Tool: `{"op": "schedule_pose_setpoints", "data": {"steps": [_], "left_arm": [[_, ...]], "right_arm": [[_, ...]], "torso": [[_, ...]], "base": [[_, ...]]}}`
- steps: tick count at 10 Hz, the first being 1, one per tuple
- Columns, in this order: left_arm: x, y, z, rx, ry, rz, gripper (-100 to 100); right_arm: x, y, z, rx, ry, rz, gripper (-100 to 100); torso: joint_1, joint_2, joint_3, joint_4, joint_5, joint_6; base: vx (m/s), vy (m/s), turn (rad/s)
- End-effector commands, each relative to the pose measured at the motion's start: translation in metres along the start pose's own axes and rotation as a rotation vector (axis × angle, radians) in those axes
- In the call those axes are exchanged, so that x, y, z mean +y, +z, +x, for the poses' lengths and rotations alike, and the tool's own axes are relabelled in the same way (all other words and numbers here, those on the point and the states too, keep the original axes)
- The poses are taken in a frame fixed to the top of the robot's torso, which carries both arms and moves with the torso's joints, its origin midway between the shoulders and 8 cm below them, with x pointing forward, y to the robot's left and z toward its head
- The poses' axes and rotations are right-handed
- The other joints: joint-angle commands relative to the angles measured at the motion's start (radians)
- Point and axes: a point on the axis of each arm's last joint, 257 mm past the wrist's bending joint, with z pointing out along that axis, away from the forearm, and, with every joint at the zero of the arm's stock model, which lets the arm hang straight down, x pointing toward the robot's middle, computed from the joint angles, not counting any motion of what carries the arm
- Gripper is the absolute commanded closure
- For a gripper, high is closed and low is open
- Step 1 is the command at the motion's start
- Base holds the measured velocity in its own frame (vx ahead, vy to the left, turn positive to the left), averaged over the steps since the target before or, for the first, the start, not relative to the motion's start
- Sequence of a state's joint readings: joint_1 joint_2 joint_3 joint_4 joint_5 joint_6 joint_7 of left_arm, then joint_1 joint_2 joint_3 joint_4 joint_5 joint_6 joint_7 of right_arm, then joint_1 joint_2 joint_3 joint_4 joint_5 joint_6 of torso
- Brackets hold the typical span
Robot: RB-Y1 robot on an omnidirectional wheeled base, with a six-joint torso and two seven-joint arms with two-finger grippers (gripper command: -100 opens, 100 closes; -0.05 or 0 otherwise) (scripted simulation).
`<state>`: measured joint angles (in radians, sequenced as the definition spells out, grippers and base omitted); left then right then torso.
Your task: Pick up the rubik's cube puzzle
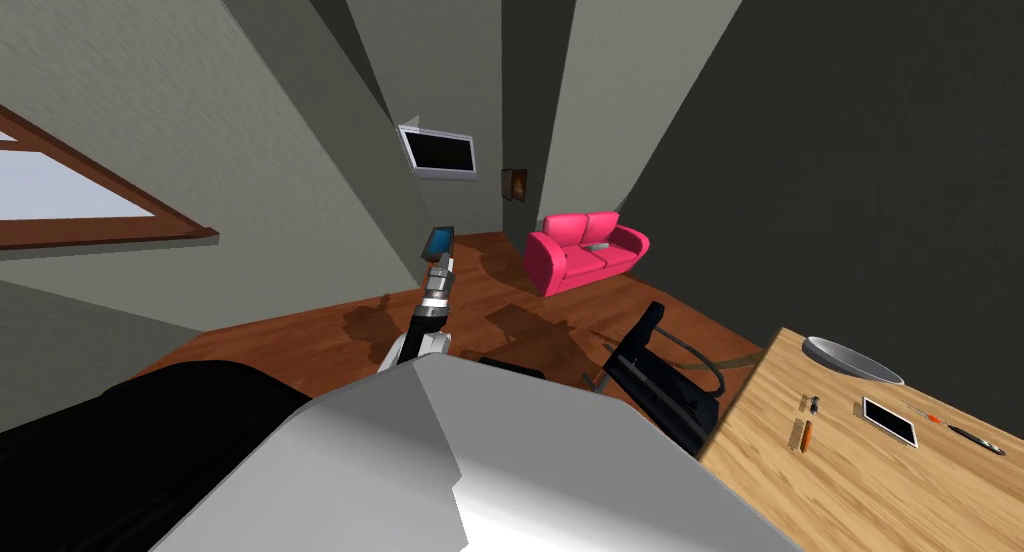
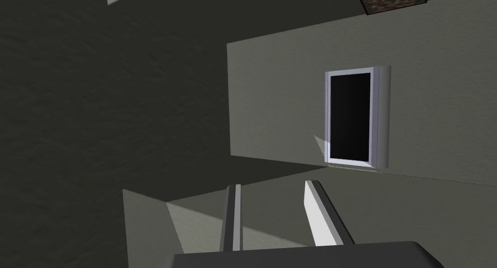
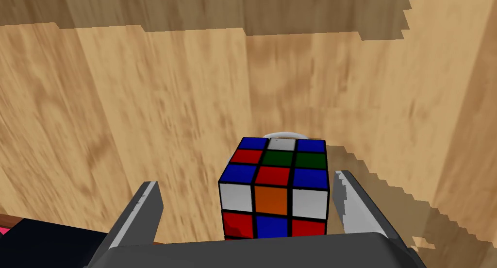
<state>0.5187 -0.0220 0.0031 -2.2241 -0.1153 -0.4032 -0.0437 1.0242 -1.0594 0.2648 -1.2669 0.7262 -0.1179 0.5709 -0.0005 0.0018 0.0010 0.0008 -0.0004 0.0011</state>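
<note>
The rubik's cube (image 3: pixel 274 185), with red, blue, white, green and orange squares, stands on a light wooden table (image 3: pixel 145 109). My right gripper (image 3: pixel 246 182) is open around it. One finger (image 3: pixel 347 202) is almost at the cube's side, and the other finger (image 3: pixel 143 209) stands well clear of it. A thin white rim (image 3: pixel 286 133) peeks out from behind the cube. My left arm (image 1: pixel 432 311) is raised ahead of my chest, and its gripper (image 2: pixel 276 202) is open and holds nothing.
The wooden table (image 1: pixel 800 486) lies at my right, carrying a grey bowl (image 1: pixel 850 361), a white-framed tablet (image 1: pixel 890 421), pens (image 1: pixel 960 431) and small items (image 1: pixel 803 431). A black chair (image 1: pixel 660 386) stands at its near edge. A pink sofa (image 1: pixel 585 251) sits across the brown floor.
</note>
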Motion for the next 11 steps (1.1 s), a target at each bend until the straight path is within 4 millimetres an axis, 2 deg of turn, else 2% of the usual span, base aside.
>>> {"op": "schedule_pose_setpoints", "data": {"steps": [1,2,6,7,8,10,11], "left_arm": [[0.0,0.0,0.0,0.0,0.0,0.0,0],[0.0,0.0,0.0,0.0,0.0,0.0,0],[0.0,0.0,0.0,0.0,0.0,0.0,0],[0.0,0.0,0.0,0.0,0.0,0.0,0],[0.0,0.0,0.0,0.0,0.0,0.0,0],[0.0,0.0,0.0,0.0,0.0,0.0,0],[0.0,0.0,0.0,0.0,0.0,0.0,0]], "right_arm": [[0.0,0.0,0.0,0.0,0.0,0.0,-100],[0.001,0.001,0.0,0.0,0.0,-0.001,100],[0.001,0.001,0.0,0.0,0.0,-0.001,100],[0.001,0.001,0.0,0.0,0.0,-0.001,0],[-0.008,-0.008,0.001,0.0,-0.013,-0.001,100],[-0.009,-0.008,0.002,0.001,-0.016,0.0,100],[-0.009,-0.009,0.002,0.001,-0.016,-0.001,0]], "torso": [[0.0,0.0,0.0,0.0,0.0,0.0],[0.002,-0.001,0.0,0.0,0.0,0.0],[0.004,-0.002,-0.001,0.0,0.001,0.0],[0.004,-0.002,-0.001,0.0,0.002,0.0],[0.004,-0.002,-0.001,0.0,0.002,0.0],[0.008,-0.003,-0.002,-0.001,0.003,0.001],[0.007,-0.003,-0.002,-0.001,0.002,0.0]], "base": [[-0.012,-0.027,0.011],[-0.003,-0.001,-0.011],[0.0,0.0,0.0],[0.0,0.0,0.0],[0.016,0.041,-0.105],[0.023,0.039,-0.065],[0.002,0.005,0.001]]}}
